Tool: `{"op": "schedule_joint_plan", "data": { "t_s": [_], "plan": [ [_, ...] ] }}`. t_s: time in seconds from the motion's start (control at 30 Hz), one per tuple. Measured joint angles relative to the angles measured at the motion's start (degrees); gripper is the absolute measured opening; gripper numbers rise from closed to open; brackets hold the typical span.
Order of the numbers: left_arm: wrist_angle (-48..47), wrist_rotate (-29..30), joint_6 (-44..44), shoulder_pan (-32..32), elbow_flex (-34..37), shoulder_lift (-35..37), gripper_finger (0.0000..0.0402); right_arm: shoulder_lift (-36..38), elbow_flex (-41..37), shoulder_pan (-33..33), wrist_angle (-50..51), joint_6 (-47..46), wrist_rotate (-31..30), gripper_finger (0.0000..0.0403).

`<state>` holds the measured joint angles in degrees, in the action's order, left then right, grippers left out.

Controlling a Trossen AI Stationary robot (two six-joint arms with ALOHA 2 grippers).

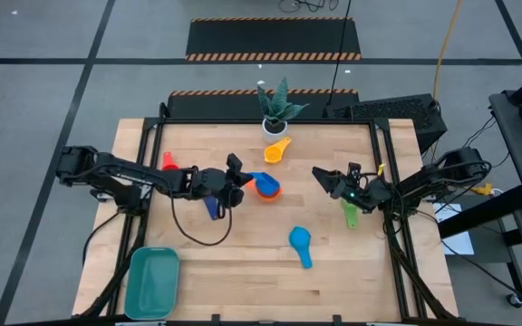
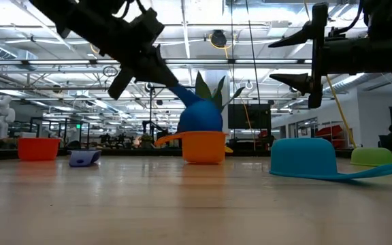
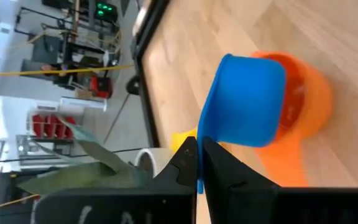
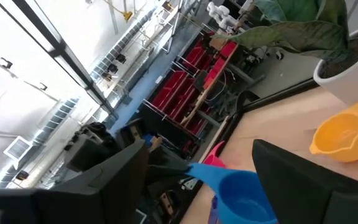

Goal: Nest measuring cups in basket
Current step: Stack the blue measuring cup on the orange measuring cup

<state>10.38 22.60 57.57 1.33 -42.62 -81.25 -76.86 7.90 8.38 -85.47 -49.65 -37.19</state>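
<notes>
Left gripper [image 1: 239, 184] pinched closed mid-table; right gripper [image 1: 325, 180] spread apart.

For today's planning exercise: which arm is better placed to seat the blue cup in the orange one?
Left. The left gripper is shut on the blue cup by its handle, holding it tilted right above the orange cup. The right gripper hangs open and empty, farther off.
</notes>
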Motion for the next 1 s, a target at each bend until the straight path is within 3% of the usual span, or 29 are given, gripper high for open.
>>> {"op": "schedule_joint_plan", "data": {
  "t_s": [0.13,0.23,0.6,0.7,0.9,1.0],
  "plan": [
    [4.28,-3.82,-1.89,-0.97,2.21,-0.03,0.0005,0.00,0.00,0.00,0.00,0.01,0.02,0.0283],
    [6.89,-3.39,-2.88,-0.99,2.92,-0.84,0.0005,0.00,0.00,0.00,0.00,0.63,0.00,0.0283],
    [6.66,8.03,-4.32,0.30,3.00,-0.87,0.0005,-0.02,0.04,-0.02,0.05,1.09,1.69,0.0283],
    [7.27,9.26,-4.83,2.20,3.00,-0.72,0.0006,-0.02,0.04,-0.02,0.04,1.02,2.96,0.0283],
    [8.27,20.04,-4.08,7.35,2.98,-0.70,0.0007,-0.02,0.04,0.07,0.04,0.90,4.53,0.0283],
    [10.66,21.97,-4.93,9.47,2.98,-0.70,0.0008,-0.02,0.04,0.37,0.04,1.45,4.61,0.0283]
  ]
}}
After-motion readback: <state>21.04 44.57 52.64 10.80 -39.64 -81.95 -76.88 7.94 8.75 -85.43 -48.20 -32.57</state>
